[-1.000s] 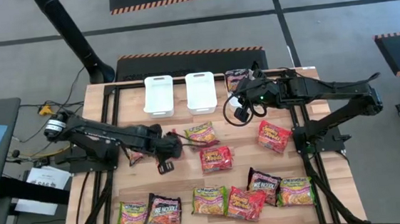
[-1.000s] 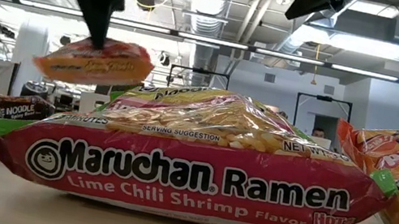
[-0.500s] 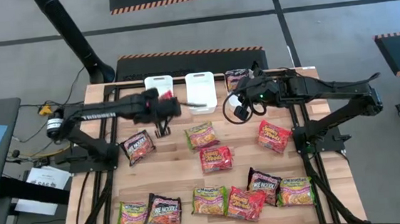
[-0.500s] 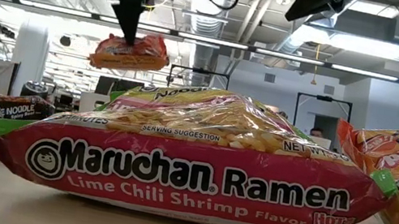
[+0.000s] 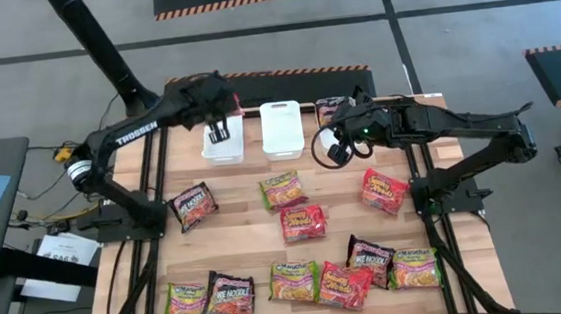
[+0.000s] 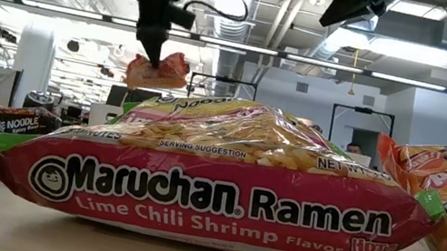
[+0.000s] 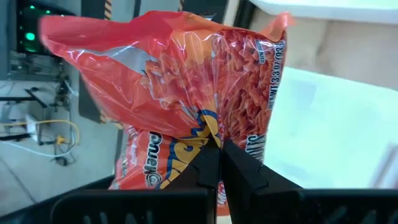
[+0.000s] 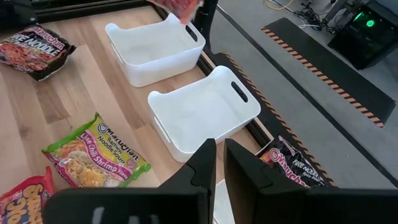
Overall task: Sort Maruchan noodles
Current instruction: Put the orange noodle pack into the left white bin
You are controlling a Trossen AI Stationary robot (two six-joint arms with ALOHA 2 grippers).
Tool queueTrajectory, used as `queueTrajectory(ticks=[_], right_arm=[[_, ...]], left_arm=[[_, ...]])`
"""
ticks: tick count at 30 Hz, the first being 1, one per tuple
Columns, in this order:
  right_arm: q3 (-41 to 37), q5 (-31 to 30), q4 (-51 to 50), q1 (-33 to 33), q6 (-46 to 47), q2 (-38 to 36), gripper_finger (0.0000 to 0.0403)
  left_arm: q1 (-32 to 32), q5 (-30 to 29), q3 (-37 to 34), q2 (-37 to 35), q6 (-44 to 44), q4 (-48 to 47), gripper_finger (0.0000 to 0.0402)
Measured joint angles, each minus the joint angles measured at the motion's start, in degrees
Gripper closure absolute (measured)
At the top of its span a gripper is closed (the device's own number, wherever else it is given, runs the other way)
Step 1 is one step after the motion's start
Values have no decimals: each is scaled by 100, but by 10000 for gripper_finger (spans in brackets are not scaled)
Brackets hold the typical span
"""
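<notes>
We judge that the left pincer (image 7: 219, 163), pinching the red-orange packet (image 7: 186, 93) only by a bunched fold near its middle (it hangs just above the left white bin (image 5: 223, 136)), could let it swing and fall outside the rim.

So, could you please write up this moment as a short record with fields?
left gripper: shut on a red-orange packet, raised over the left bin
right gripper: waiting near the right bin, nothing between its fingers
bins: three, all white, side by side at the table's far edge, a packet only in the right one
black packet: in the right bin, by the right arm
loose packets: three around mid-table, one further left, a row along the near edge
table: wood
</notes>
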State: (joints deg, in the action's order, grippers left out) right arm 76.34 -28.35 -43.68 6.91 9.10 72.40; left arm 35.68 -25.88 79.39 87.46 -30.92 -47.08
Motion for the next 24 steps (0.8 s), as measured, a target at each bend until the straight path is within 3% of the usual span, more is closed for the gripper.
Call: queueTrajectory(ticks=[9, 24], right_arm=[[-2, -5, -2, 1, 0, 2, 346], [-2, -18, -4, 1, 142, 2, 346]], left_arm=[[608, 422, 0, 608, -664, 186, 401], [769, 450, 0, 1276, -837, 443, 401]])
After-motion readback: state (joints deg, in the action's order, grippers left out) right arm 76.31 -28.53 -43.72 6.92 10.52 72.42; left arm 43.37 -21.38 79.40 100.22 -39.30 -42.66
